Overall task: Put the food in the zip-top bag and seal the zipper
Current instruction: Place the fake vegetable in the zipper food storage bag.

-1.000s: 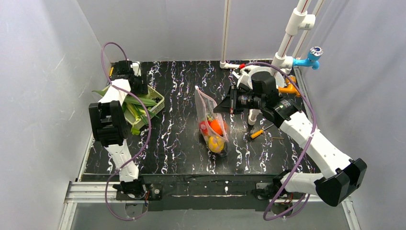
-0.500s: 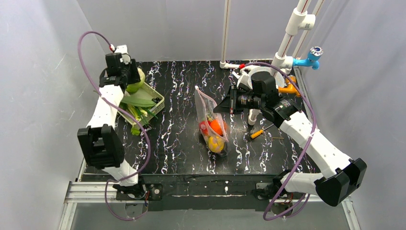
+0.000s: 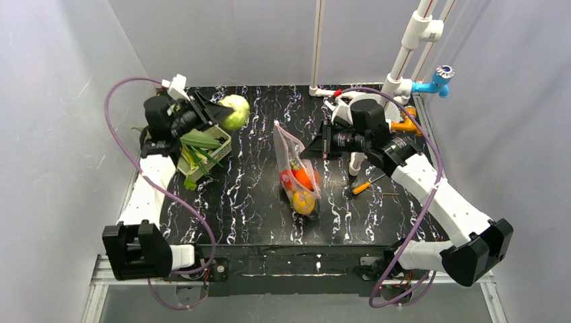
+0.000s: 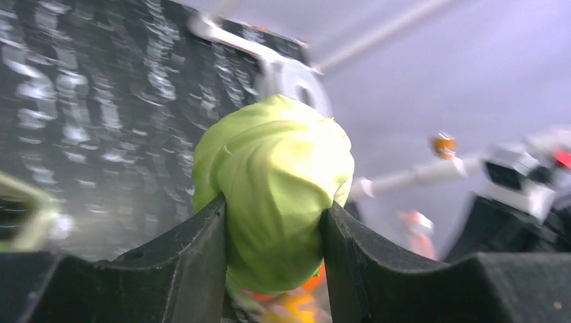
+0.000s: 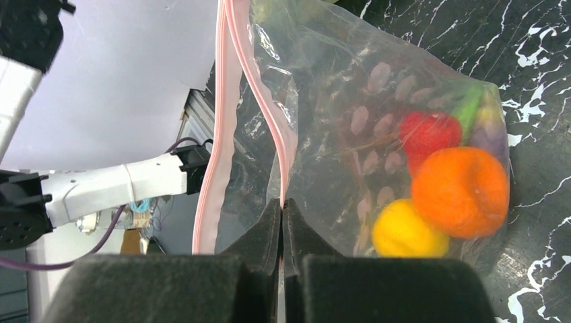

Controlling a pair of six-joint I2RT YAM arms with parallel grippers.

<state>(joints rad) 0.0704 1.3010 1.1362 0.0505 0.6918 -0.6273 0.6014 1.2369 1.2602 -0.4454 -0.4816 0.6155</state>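
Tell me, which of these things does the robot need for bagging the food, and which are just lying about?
For the job: zip-top bag, pinched by the right gripper; its zipper; red, orange and yellow food inside; round green food in the left gripper; probably the basket of greens.

Lying about: screwdriver; white pipes; blue fitting.

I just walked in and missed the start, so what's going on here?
The left claw grips a round green toy cabbage in the air beside the pale green basket. The right claw is shut on the mouth edge of the clear zip-top bag, holding it up with its pink zipper open. A red toy, an orange toy and a yellow toy sit inside. The cabbage is not yet in the bag.
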